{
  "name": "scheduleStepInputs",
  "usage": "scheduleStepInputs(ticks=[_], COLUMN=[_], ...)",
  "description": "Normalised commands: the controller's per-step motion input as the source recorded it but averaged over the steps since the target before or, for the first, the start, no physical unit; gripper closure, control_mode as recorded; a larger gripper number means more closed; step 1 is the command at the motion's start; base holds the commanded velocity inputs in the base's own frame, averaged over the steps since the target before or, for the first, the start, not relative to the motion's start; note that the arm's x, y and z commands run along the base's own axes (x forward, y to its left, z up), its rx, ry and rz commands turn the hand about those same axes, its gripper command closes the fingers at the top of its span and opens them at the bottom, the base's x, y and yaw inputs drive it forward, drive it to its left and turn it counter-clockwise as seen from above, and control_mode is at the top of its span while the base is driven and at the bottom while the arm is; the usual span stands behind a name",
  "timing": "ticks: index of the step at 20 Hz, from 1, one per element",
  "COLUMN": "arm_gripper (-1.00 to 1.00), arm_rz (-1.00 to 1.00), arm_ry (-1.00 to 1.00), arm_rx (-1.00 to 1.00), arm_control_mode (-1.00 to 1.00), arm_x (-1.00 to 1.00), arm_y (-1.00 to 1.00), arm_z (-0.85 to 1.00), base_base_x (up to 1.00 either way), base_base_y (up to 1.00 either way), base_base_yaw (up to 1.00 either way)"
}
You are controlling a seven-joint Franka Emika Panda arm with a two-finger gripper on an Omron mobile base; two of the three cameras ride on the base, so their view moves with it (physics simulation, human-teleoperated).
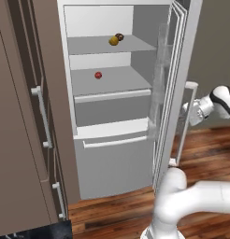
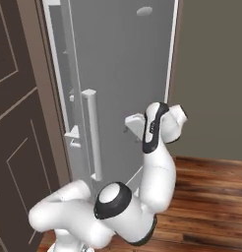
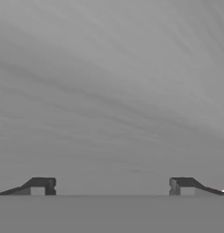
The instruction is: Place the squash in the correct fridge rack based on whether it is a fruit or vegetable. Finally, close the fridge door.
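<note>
Left base view, fridge door (image 1: 175, 88): stands open at the right of the cabinet, seen nearly edge-on, clear bins on its inner face.
Left base view, fridge rack (image 1: 107, 45): the higher grey shelf, carrying two items toward its middle.
Left base view, squash (image 1: 113, 41): yellow ball resting on the fridge rack, touching or just beside a dark brown ball (image 1: 119, 36) behind it.
Left base view, lower shelf (image 1: 110, 80): holds a small red ball (image 1: 98, 75), alone, well apart from the squash.
Left base view, drawer front (image 1: 116, 161): below the shelves, horizontal handle, shut.
Left base view, arm: wrist is in front of the outer face of the door, beside the vertical bar handle (image 1: 186, 122).
Right base view, fridge door: outer silver-grey face fills the middle; bar handle at its left part.
Right base view, arm: folded upward, hand turned toward the door panel, to the right of the handle.
Hand view, claw (image 3: 112, 186): the two dark tips stand wide apart, nothing between them.
Hand view, surface ahead: plain brushed grey door face, close in front of the tips; contact cannot be judged.
</note>
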Motion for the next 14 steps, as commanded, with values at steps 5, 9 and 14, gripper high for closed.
scheduleStepInputs(ticks=[5,9,14], arm_gripper=[-1.0,-1.0,-1.0], arm_rz=[-0.03,-0.15,-0.15], arm_ry=[-0.17,-0.1,-0.01], arm_rx=[-0.05,-0.03,-0.03], arm_control_mode=[-1.0,-1.0,-1.0], arm_x=[0.26,0.39,0.39], arm_y=[0.89,0.71,0.56], arm_z=[0.09,0.0,-0.03], base_base_x=[0.0,0.0,0.0], base_base_y=[0.0,0.0,0.0], base_base_yaw=[0.0,0.0,0.0])
